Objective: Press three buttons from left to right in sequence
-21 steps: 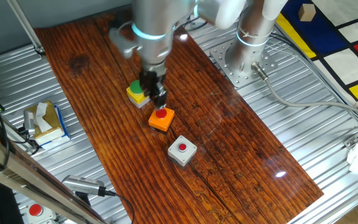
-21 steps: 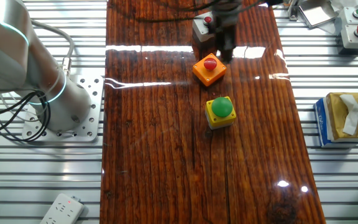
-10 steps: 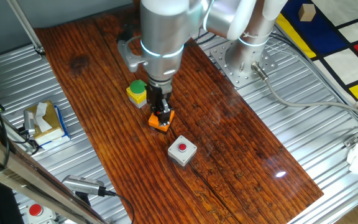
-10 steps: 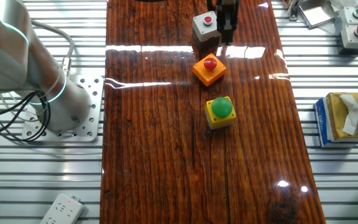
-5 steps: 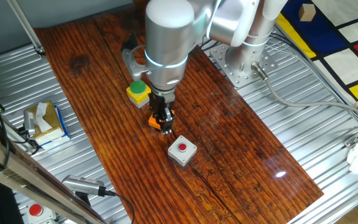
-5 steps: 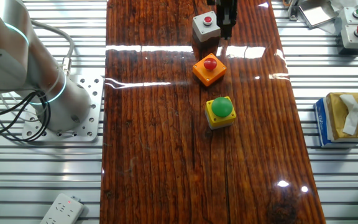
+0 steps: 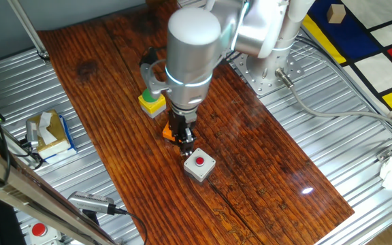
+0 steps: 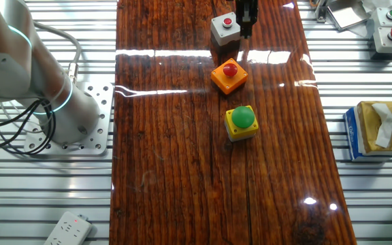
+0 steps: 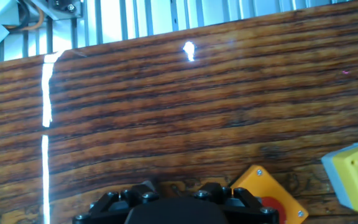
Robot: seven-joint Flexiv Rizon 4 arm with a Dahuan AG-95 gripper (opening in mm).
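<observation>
buttons: we are seeing three small boxes lying in a diagonal row on the wooden board (image 7: 107, 82). in one fixed view the yellow box (image 7: 150, 104) is sitting at the 10 o'clock end of the row, the orange box (image 7: 169, 131) is in the middle and mostly hidden behind our gripper (image 7: 186, 146), and the grey box (image 7: 199, 166) with its red button is lying at the 4 o'clock end. in the other fixed view the same row is running the other way: yellow box (image 8: 241, 124) with green button nearest, orange box (image 8: 229, 75) at its 11 o'clock, grey box (image 8: 224, 28) at 12 o'clock near the top edge.

we are hanging our gripper (image 8: 248, 20) well over the board, between the orange and grey boxes in one fixed view, and just at 3 o'clock of the grey box in the other. it is not touching the orange box; whether it is touching the grey box we cannot tell.

in the hand view the orange box (image 9: 263, 190) is showing at the bottom, with the yellow box (image 9: 353, 174) at its 3 o'clock. only the dark gripper body is showing there, so we cannot tell whether our fingers are open or closed, nor whether they are holding anything.
</observation>
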